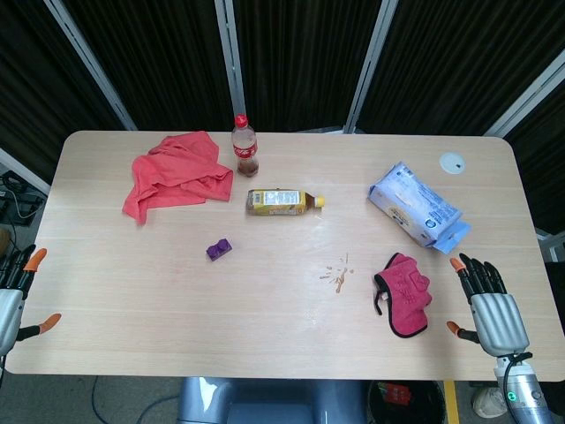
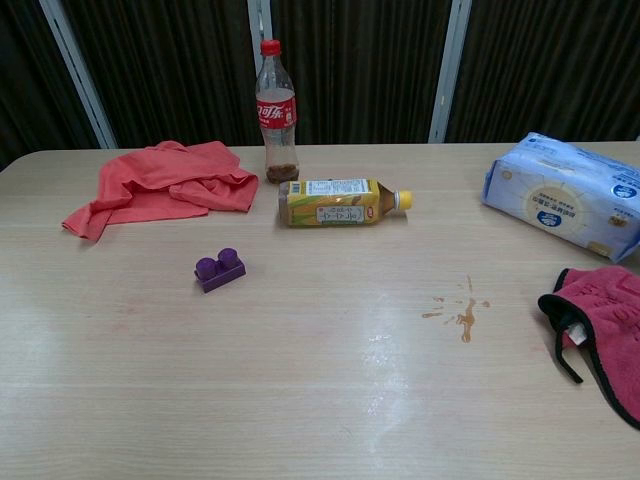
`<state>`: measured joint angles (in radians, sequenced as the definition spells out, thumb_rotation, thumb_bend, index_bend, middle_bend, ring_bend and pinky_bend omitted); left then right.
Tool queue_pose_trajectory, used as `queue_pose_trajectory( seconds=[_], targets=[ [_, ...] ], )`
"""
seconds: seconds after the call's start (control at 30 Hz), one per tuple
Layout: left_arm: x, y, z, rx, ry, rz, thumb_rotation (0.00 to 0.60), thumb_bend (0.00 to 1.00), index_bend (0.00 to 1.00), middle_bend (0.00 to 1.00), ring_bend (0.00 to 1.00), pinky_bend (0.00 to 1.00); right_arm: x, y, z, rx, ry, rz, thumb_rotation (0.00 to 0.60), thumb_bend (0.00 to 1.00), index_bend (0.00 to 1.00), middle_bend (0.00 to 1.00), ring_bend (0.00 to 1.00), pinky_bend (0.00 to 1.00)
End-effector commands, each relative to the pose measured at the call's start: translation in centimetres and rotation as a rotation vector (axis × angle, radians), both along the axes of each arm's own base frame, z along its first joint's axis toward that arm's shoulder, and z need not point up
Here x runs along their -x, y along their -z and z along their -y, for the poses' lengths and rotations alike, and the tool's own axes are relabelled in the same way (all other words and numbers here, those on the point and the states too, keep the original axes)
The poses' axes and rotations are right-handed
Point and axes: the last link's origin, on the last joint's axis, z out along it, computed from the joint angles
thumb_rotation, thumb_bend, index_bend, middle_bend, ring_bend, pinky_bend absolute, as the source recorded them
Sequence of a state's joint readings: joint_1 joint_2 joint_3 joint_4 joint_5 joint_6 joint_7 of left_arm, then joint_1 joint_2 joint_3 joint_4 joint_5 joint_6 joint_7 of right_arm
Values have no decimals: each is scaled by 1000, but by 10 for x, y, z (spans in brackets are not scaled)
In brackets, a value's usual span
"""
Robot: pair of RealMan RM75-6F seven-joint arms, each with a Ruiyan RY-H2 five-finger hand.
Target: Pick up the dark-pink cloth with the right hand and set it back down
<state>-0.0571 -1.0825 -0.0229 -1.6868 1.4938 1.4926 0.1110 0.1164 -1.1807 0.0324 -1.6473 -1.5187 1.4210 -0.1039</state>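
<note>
The dark-pink cloth (image 1: 405, 294) with black trim lies crumpled on the table near the front right; in the chest view the cloth (image 2: 607, 324) is cut off by the right edge. My right hand (image 1: 488, 310) hovers just right of it, a short gap away, fingers spread and holding nothing. At the table's front left corner my left hand (image 1: 18, 296) is partly out of frame, fingers apart and empty. Neither hand shows in the chest view.
A coral-red cloth (image 1: 177, 172) lies at the back left. A cola bottle (image 1: 244, 147) stands upright beside it, a yellow drink bottle (image 1: 282, 202) lies on its side, a purple brick (image 1: 219, 250) sits mid-table. A blue wipes pack (image 1: 417, 205) lies behind the pink cloth. Brown stain (image 1: 338, 276).
</note>
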Motion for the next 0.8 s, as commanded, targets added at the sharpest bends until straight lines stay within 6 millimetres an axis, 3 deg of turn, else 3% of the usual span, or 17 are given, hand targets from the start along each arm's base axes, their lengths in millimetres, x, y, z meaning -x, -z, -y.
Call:
queue_pose_trajectory(
  seconds=[0.03, 0.57, 0.8],
  targets=[
    [0, 0, 0, 2, 2, -1, 600, 0, 0, 0, 0, 0, 0, -1, 0, 8, -4, -2, 600, 57, 9, 0, 0, 8],
    [-1, 1, 1, 2, 6, -2, 600, 0, 0, 0, 0, 0, -1, 1, -2, 5, 7, 2, 600, 57, 9, 0, 0, 7],
    [-3, 1, 2, 1, 10, -8, 600, 0, 0, 0, 0, 0, -6, 11, -2, -51, 0, -2, 600, 57, 9, 0, 0, 7]
  ],
)
